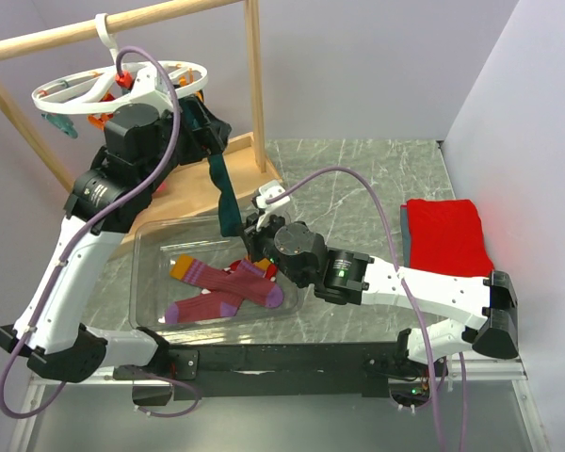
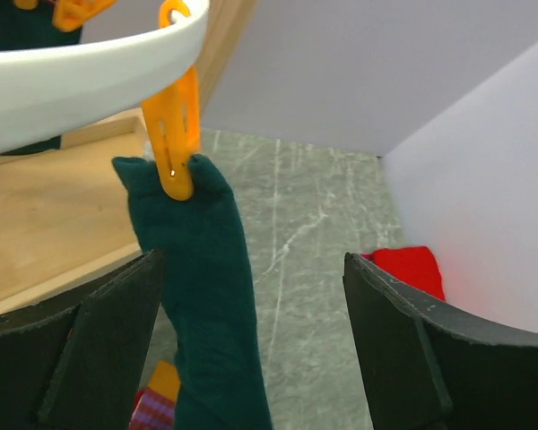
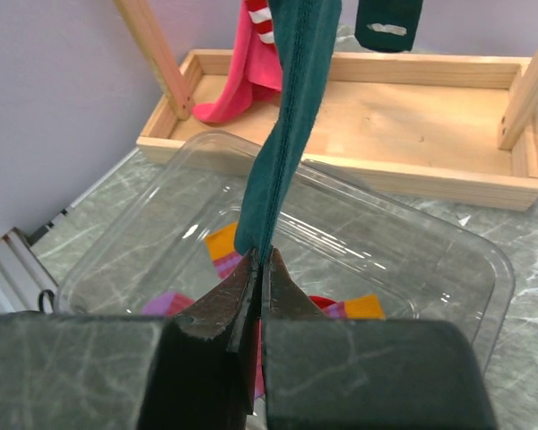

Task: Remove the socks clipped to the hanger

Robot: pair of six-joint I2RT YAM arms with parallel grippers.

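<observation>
Upper left of the top view: the hanger [image 1: 155,92] hung by its hook from the wooden rail [image 1: 56,40]. Just right of it the left gripper [image 2: 251,269] stood wide and released, jaws either side of the dark teal sock [image 2: 206,296], holding nothing. An orange clip [image 2: 175,134] pinched that sock's top to the white ring. At centre frame, the right gripper [image 3: 260,260] was clenched on the sock's lower end, and the sock ran taut above the clear tub [image 1: 141,273], where two purple-maroon socks [image 1: 221,287] lay. We judged the step in hand as freeing the teal sock. The next move, we reckoned, called for a steady downward pull, or the left jaws squeezing the clip, then a release over the tub. Far right, the red cloth [image 1: 443,235] lay well apart.
</observation>
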